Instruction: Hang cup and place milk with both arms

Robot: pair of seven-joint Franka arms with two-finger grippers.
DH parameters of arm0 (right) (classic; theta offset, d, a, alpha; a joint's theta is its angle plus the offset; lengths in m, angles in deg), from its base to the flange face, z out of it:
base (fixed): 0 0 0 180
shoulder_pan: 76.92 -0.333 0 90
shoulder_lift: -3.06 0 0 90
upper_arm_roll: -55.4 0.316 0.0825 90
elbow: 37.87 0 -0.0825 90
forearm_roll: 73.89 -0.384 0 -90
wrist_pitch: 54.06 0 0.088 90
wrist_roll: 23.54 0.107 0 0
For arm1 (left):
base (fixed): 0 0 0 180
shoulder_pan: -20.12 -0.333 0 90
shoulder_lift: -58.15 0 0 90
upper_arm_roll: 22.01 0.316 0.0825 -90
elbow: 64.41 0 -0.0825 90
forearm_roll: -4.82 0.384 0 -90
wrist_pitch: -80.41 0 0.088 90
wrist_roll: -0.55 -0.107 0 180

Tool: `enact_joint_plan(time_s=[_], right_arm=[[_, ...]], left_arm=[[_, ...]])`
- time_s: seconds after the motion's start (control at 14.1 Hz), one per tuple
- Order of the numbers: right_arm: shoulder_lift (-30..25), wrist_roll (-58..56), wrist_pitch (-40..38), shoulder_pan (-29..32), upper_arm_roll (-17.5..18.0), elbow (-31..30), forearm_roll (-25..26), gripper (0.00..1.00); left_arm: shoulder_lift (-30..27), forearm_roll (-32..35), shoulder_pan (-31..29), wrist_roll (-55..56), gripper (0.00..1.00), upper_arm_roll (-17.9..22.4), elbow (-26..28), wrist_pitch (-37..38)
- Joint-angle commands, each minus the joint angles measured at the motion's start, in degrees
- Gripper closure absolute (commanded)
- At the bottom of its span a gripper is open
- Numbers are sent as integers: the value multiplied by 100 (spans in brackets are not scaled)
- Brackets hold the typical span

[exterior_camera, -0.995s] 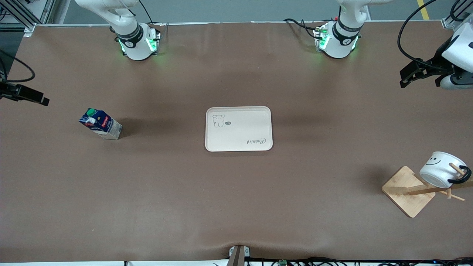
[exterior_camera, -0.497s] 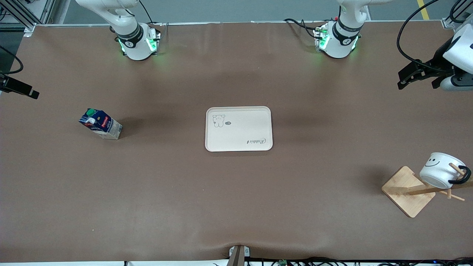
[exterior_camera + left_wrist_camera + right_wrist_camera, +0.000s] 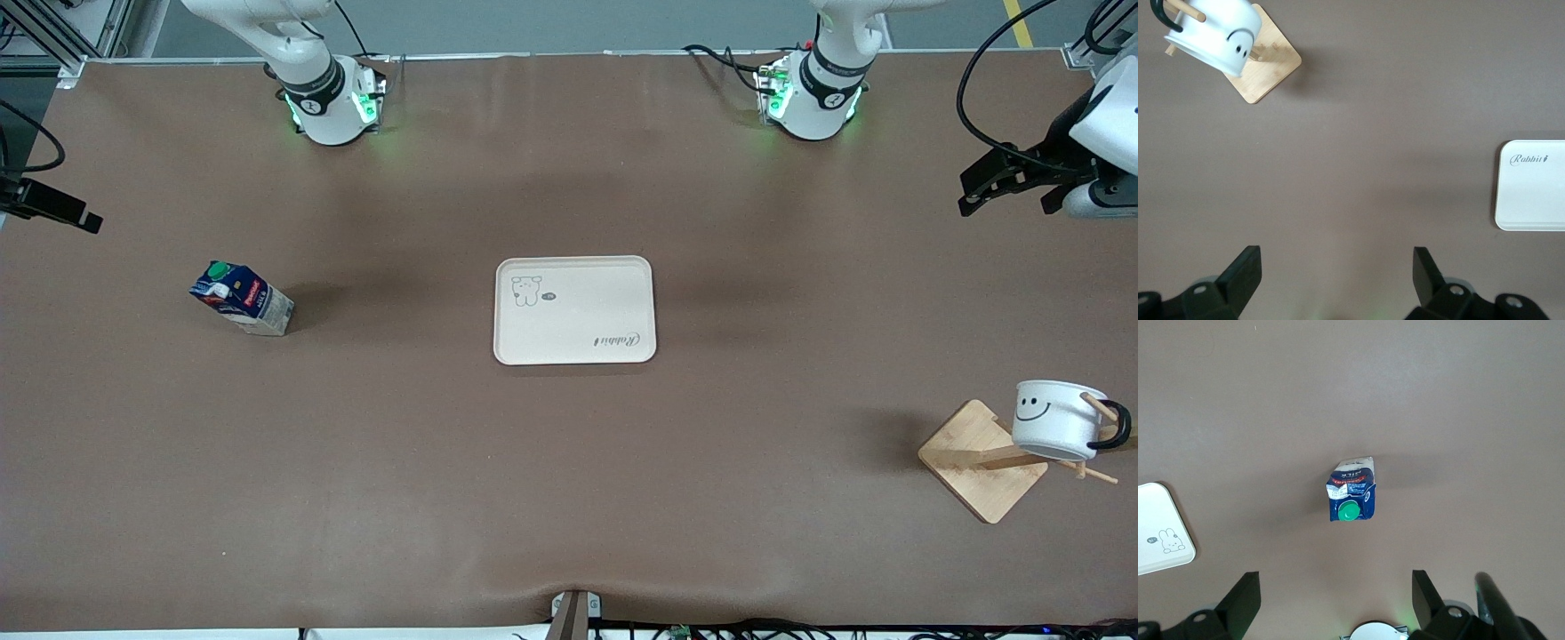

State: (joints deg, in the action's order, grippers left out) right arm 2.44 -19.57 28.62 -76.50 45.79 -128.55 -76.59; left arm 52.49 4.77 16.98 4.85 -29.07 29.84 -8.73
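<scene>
The cup (image 3: 1056, 418) hangs by its black handle on a peg of the wooden rack (image 3: 981, 460), smiley face showing, at the left arm's end of the table. It also shows in the left wrist view (image 3: 1215, 37). The milk (image 3: 241, 298) stands tilted on the table toward the right arm's end, green cap up, and shows in the right wrist view (image 3: 1351, 497). My left gripper (image 3: 971, 191) is open and empty, high over the left arm's end; its jaws stand wide apart (image 3: 1337, 273). My right gripper (image 3: 84, 220) is open and empty, high over the right arm's end (image 3: 1337, 593).
A cream tray (image 3: 574, 351) with a rabbit drawing lies in the middle of the table, between the milk and the rack. Its edge shows in both wrist views (image 3: 1531, 200) (image 3: 1158, 540). The arm bases (image 3: 331, 102) (image 3: 811, 93) stand along the table's edge farthest from the camera.
The cup has swung on its peg from tilted to nearly upright. My right gripper has shifted slightly at the table's end. The left gripper has barely moved.
</scene>
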Motion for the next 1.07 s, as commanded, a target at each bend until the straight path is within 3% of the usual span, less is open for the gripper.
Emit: enact_joint_plan(time_s=[0.0,0.99], right_arm=[[-148,51,20,36,29,-126,-21,0],[-148,51,11,54,11,-108,-56,0]], left_arm=[[74,-39,-11,53,0,-14,-134,46],[101,49,-38,18,0,38,-301,283]])
